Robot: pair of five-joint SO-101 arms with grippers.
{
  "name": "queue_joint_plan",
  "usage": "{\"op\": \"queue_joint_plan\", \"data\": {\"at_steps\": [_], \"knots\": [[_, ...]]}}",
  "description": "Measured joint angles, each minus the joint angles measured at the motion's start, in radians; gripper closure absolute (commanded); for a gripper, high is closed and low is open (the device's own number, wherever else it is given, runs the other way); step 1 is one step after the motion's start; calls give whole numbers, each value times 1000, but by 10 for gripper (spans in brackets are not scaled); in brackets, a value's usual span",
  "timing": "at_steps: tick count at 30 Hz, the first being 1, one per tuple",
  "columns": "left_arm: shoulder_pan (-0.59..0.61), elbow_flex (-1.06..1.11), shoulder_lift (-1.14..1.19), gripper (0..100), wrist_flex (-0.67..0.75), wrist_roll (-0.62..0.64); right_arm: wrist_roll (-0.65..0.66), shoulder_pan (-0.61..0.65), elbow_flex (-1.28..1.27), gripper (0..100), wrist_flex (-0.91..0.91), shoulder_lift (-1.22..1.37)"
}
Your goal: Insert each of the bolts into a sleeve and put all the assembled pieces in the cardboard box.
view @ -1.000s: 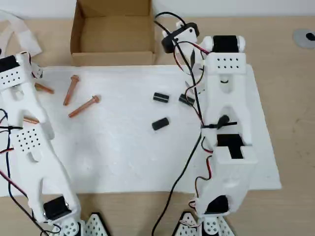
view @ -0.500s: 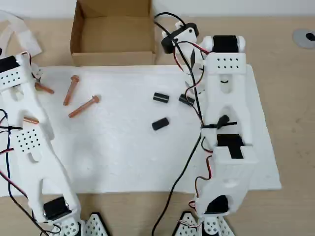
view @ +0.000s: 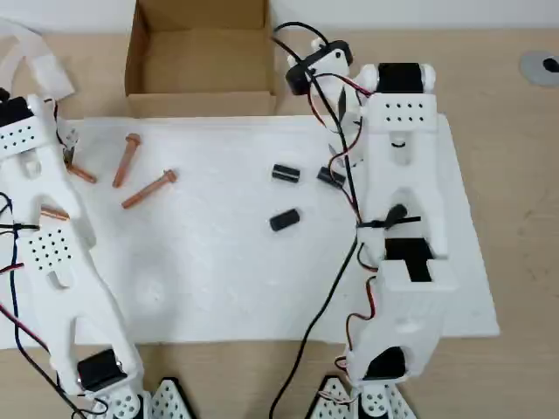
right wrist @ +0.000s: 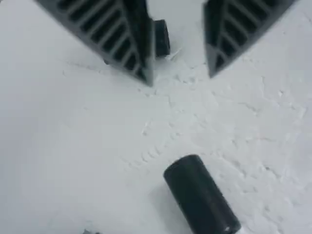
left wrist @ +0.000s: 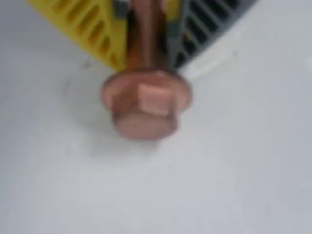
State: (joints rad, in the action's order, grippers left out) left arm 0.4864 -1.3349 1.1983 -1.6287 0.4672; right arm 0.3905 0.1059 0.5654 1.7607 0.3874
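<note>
High view: the left arm holds one bolt (view: 80,172) at the left edge of the white foam sheet (view: 218,271). Two loose bolts (view: 127,159) lie just beside it. Three black sleeves (view: 286,173) sit mid-sheet, near the right arm. The cardboard box (view: 199,57) stands past the sheet's far edge on a wooden table (view: 511,192).

Left wrist view: the left gripper (left wrist: 146,48) is clamped on the bolt's (left wrist: 146,105) shank, with the head sticking out over the foam. I judge it needs lifting clear, then the shank lined up with a sleeve's bore.

Right wrist view: the right gripper (right wrist: 175,48) is spread wide and holds nothing, with a sleeve (right wrist: 200,195) lying near. I'd grip across its body, leaving the ends free.
</note>
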Motion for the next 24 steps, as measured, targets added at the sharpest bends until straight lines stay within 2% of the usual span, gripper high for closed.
{"op": "queue_joint_plan", "data": {"at_steps": [4, 9, 15, 20, 24], "knots": [[0, -12, -21, 995, -75, -74, 9, 17, -23, 894, 6, 0], [-2, -9, -97, 996, -115, -207, 114, 75, -137, 893, 6, 0], [-75, 69, -334, 995, -118, -379, 273, 130, -192, 889, 6, 0], [-112, 222, -572, 993, -121, -407, 397, 138, -198, 857, 6, 21], [-112, 417, -810, 992, -121, -407, 448, 158, -193, 857, 6, 60]]}}
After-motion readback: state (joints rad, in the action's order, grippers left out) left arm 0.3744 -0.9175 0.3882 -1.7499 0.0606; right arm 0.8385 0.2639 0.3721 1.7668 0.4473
